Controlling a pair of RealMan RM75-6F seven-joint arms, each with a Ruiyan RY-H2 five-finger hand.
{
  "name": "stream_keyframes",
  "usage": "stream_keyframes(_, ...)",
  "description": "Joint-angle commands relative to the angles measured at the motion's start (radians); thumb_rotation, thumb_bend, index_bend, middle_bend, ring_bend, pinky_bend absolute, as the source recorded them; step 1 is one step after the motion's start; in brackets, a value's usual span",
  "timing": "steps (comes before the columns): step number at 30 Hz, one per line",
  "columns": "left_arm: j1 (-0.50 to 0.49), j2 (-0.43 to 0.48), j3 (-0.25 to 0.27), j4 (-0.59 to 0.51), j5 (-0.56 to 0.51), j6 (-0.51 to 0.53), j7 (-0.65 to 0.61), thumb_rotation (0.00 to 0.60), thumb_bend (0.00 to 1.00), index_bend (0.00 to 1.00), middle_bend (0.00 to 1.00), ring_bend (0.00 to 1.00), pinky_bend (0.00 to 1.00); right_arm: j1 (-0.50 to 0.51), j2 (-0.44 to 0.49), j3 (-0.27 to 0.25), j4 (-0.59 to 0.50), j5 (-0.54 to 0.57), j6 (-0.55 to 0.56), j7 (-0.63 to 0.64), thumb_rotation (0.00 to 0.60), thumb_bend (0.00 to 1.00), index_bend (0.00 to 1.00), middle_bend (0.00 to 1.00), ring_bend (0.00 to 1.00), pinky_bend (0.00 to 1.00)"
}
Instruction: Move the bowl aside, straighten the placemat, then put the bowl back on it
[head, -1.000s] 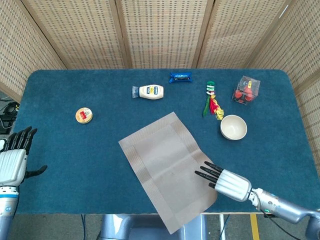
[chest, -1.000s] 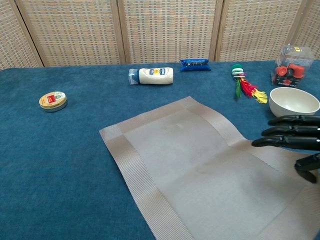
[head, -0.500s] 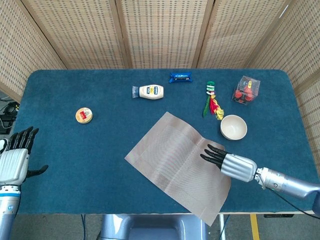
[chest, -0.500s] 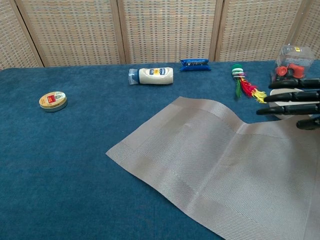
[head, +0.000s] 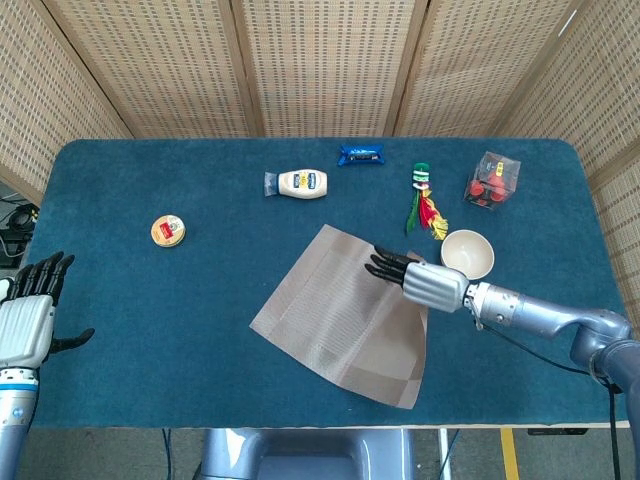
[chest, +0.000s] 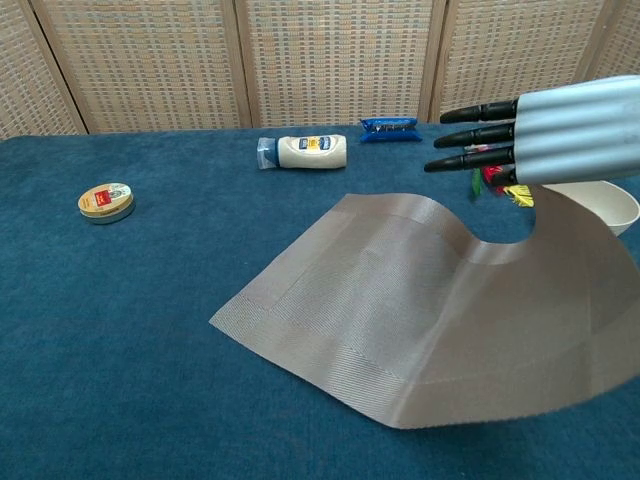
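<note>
Blue cloth covers our table (head: 150, 320). Our right hand (head: 420, 280) pinches the placemat (head: 340, 315), lifting its right edge beside the bowl (head: 467, 254) at right. We should lay it down square and flat. Our left hand (head: 28, 320) waits spread, near left.

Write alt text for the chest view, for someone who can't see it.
The robot's right hand lifts one edge of a grey placemat off a blue table, fingers pointing left. Behind lie a white bowl, a white bottle on its side, a blue packet and a small round tin.
</note>
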Motion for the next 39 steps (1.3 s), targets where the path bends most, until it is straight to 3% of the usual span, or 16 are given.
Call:
stream_keyframes(1, -0.002, 0.003, -0.004, 0.004, -0.007, -0.006, -0.006, 0.6, 0.0, 0.0, 0.0, 0.0, 0.0, 0.013, -0.017, 0.008, 0.05, 0.022, -0.007, 0.022, 0.6, 0.48, 0.69, 0.06, 0.0, 0.0)
stream_keyframes(5, -0.007, 0.004, -0.008, 0.011, -0.019, -0.017, -0.008, 0.6, 0.0, 0.0, 0.0, 0.0, 0.0, 0.009, -0.013, -0.006, 0.093, 0.016, 0.038, 0.048, 0.6, 0.45, 0.68, 0.06, 0.0, 0.0)
stream_keyframes(8, -0.011, 0.001, -0.009, 0.012, -0.023, -0.023, -0.003, 0.6, 0.0, 0.0, 0.0, 0.0, 0.0, 0.001, -0.012, -0.017, 0.136, 0.011, 0.08, 0.064, 0.6, 0.33, 0.63, 0.03, 0.0, 0.0)
stream_keyframes(9, -0.011, 0.0, -0.008, 0.011, -0.022, -0.023, 0.0, 0.6, 0.0, 0.0, 0.0, 0.0, 0.0, -0.005, -0.014, -0.018, 0.155, 0.015, 0.089, 0.065, 0.6, 0.29, 0.54, 0.02, 0.0, 0.0)
stream_keyframes(12, -0.01, -0.003, -0.005, 0.009, -0.018, -0.018, 0.008, 0.6, 0.0, 0.0, 0.0, 0.0, 0.0, -0.029, -0.021, -0.005, 0.194, 0.049, 0.099, 0.06, 0.6, 0.1, 0.11, 0.0, 0.0, 0.0)
stream_keyframes(13, -0.009, -0.005, -0.004, 0.007, -0.017, -0.016, 0.011, 0.6, 0.0, 0.0, 0.0, 0.0, 0.0, -0.045, -0.023, 0.008, 0.2, 0.076, 0.098, 0.053, 0.6, 0.03, 0.03, 0.0, 0.0, 0.0)
stream_keyframes(14, -0.009, -0.006, -0.003, 0.006, -0.016, -0.015, 0.014, 0.6, 0.0, 0.0, 0.0, 0.0, 0.0, -0.057, -0.024, 0.02, 0.197, 0.096, 0.108, 0.044, 0.6, 0.01, 0.01, 0.0, 0.0, 0.0)
stream_keyframes(22, -0.013, -0.016, 0.001, 0.013, -0.012, -0.019, 0.027, 0.6, 0.0, 0.0, 0.0, 0.0, 0.0, -0.163, 0.043, 0.079, 0.095, 0.208, 0.238, 0.031, 0.6, 0.0, 0.0, 0.0, 0.0, 0.0)
stream_keyframes(28, -0.022, -0.026, 0.011, 0.045, 0.034, -0.024, 0.019, 0.6, 0.0, 0.0, 0.0, 0.0, 0.0, -0.297, 0.117, 0.119, -0.077, 0.354, 0.283, 0.076, 0.6, 0.0, 0.0, 0.0, 0.0, 0.0)
stream_keyframes(35, -0.073, -0.081, 0.046, 0.225, 0.237, -0.053, -0.128, 0.6, 0.0, 0.0, 0.0, 0.0, 0.0, -0.464, 0.203, 0.132, -0.367, 0.528, 0.313, 0.254, 0.6, 0.0, 0.0, 0.0, 0.0, 0.0)
stream_keyframes(39, -0.14, -0.122, 0.064, 0.342, 0.331, -0.119, -0.223, 0.6, 0.0, 0.0, 0.0, 0.0, 0.0, -0.544, 0.212, 0.117, -0.461, 0.575, 0.338, 0.28, 0.6, 0.0, 0.0, 0.0, 0.0, 0.0)
